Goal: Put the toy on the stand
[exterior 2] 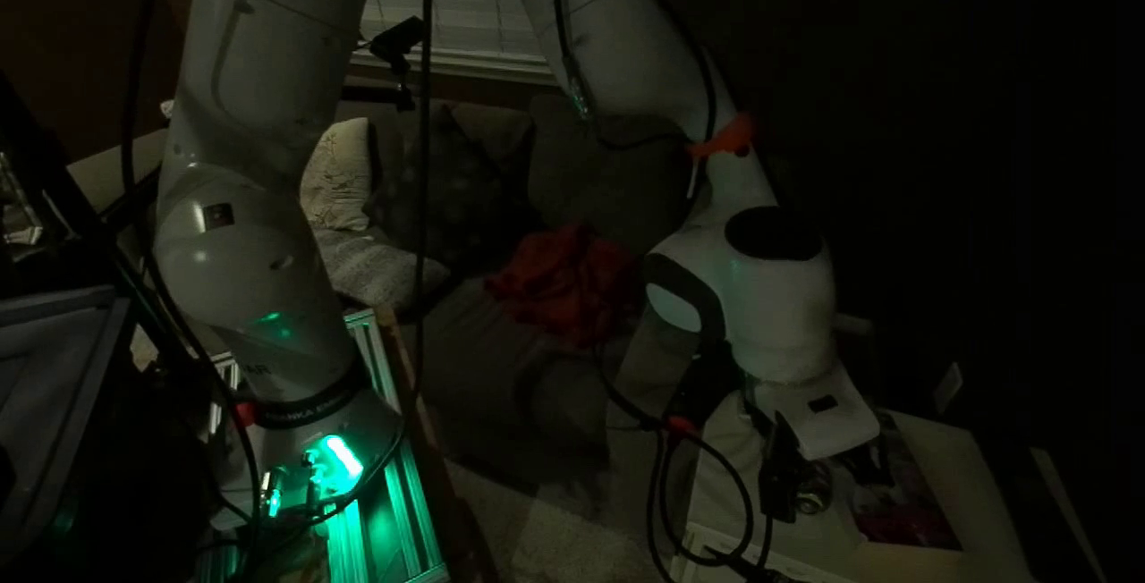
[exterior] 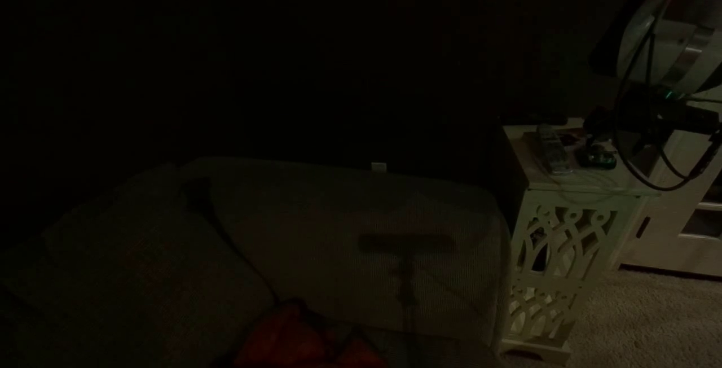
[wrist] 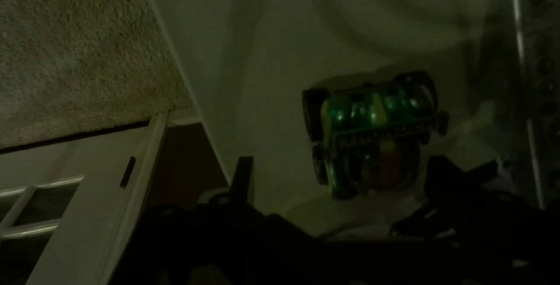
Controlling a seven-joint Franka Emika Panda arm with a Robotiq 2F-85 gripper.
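The toy is a small shiny green car with dark wheels. It rests on the flat top of the white stand (exterior: pixel 569 244) in an exterior view (exterior: pixel 599 157), and shows in the wrist view (wrist: pixel 380 110). In an exterior view (exterior 2: pixel 812 486) it is partly hidden by the gripper. The stand's top also shows in the wrist view (wrist: pixel 271 57) and in an exterior view (exterior 2: pixel 979 485). My gripper (wrist: pixel 341 160) is open above the stand top, fingers wide apart. The toy lies just beyond and between the fingertips, with gaps on both sides; no contact shows.
A grey remote control (exterior: pixel 553 150) lies on the stand beside the toy; the wrist view shows it too (wrist: pixel 542 79). A printed picture or booklet (exterior 2: pixel 903 502) lies there. A looped cable (exterior 2: pixel 747 485) hangs from the arm. A sofa (exterior: pixel 338 227) and white cabinet (exterior: pixel 660 238) flank the stand.
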